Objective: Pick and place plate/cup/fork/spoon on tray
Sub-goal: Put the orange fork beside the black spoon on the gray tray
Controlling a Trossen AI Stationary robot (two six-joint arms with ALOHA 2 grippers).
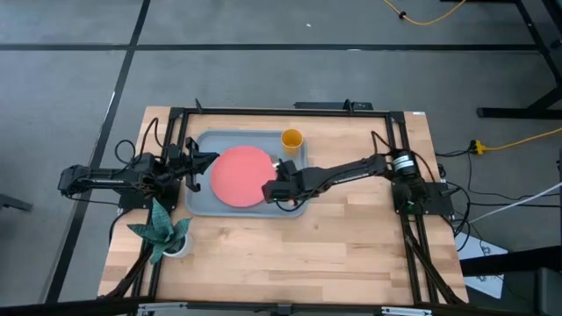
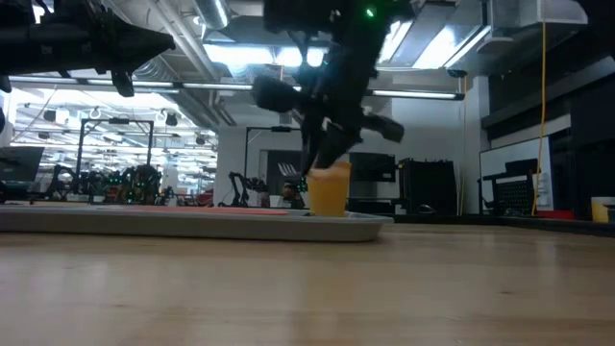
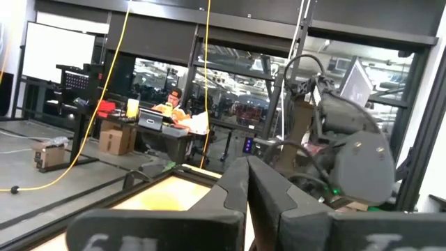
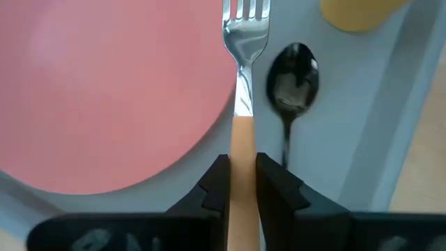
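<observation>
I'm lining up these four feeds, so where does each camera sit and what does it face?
High: overhead, straight down on tray, both arms.
Low: tabletop height, across to cup; an arm above.
Left wrist: over own shut jaws, toward the room.
Right wrist: down on fork, own jaws clamping its handle; spoon beside.
Plate and cup show in the high and right wrist views.

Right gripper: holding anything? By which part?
The right gripper holds the fork by its orange handle, jaws on either side, over the tray. The left gripper holds nothing.
</observation>
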